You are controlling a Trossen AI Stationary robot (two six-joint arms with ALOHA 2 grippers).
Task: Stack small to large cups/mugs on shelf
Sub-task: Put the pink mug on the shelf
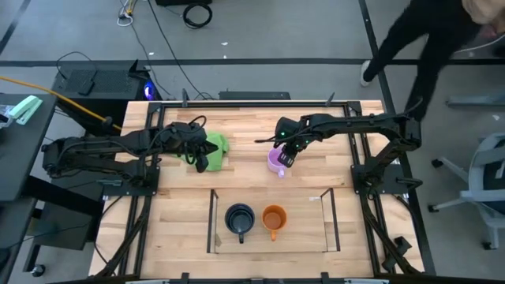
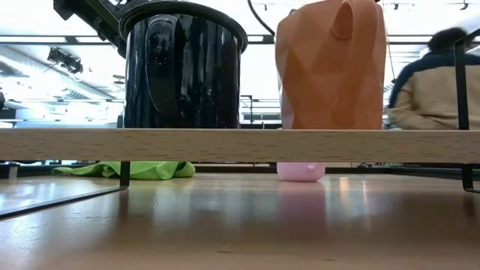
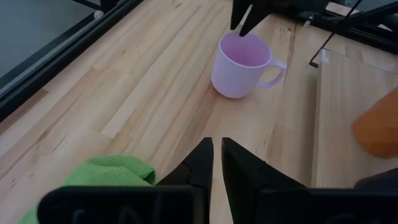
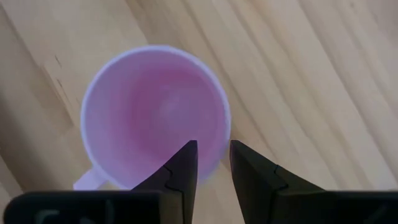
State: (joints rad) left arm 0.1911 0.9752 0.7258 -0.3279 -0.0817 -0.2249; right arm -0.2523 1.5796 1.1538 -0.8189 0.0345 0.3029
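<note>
Resting by the green cloth [image 1: 215, 144], the left tool [image 1: 200, 162] waits, fingers nearly together. Rightward, the right tool [image 1: 286, 160] hovers apart astride the purple mug [image 1: 276, 163] rim on the worktop [image 1: 237, 177], apparently readying a pinch.

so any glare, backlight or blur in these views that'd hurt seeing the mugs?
Low view: bright room behind backlights the black mug and orange mug; window glare streaks the black one, and the near shelf edge hides most of the purple mug. Right wrist view: purple mug rim slightly soft, close up. High view: even light, no harsh shadows. Left wrist view: purple mug clear.
</note>
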